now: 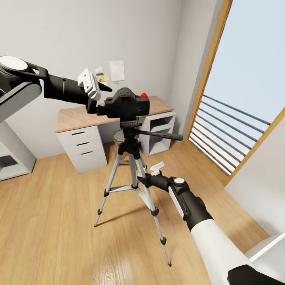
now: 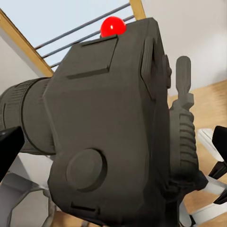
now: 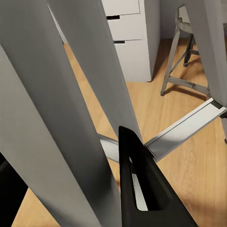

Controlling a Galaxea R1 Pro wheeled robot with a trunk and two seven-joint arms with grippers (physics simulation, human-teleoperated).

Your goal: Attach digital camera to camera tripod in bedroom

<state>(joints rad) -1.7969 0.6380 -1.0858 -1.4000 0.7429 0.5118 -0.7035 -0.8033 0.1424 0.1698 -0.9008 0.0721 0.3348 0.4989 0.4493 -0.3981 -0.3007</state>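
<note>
One digital camera (image 1: 127, 103) — atop camera tripod (image 1: 132, 174)

Bright, even daylight comes from the tall window (image 1: 245, 91). The tripod (image 1: 132, 178) throws a soft, faint shadow on the floor (image 1: 51, 221). Renders are sharp, without glare; straight lines bend near the head view's edges.

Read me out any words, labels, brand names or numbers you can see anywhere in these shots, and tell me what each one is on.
No readable text anywhere.
The digital camera shows no brand or model marking, just a red button on top.
The camera tripod carries no label.
The papers on the wall above the desk are too small and blurred to read.
</note>
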